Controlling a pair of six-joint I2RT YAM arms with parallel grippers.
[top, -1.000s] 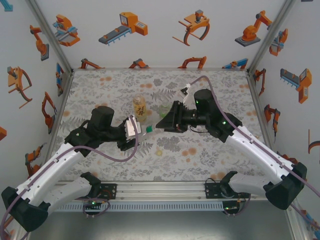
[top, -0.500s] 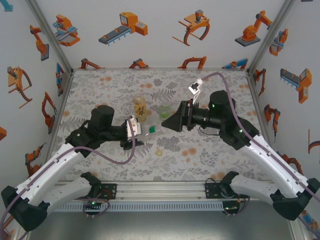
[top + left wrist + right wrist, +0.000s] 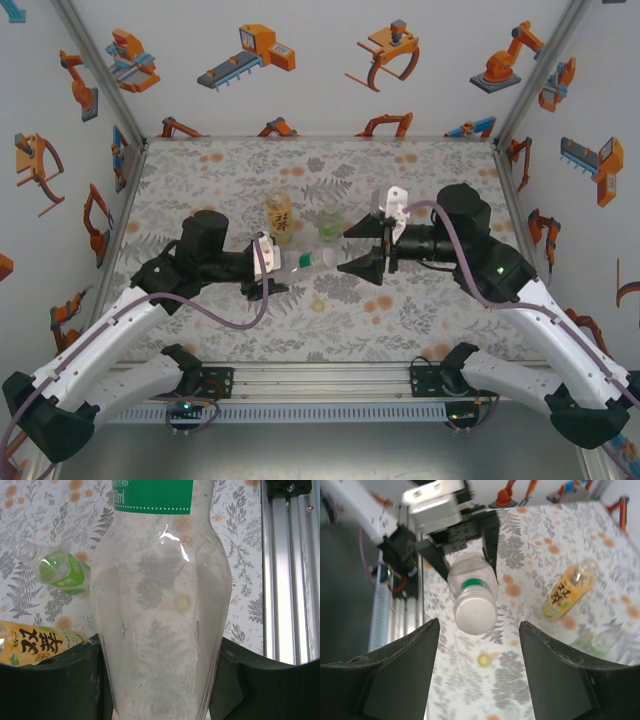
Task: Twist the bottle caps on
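My left end effector (image 3: 270, 266) is clamping the slim green-label bottle (image 3: 160, 605) level, neck aiming at my right end effector (image 3: 356, 249) for twisting. Right jaws are standing wide, with the whitish cap (image 3: 475, 616) centred just ahead and untouched.
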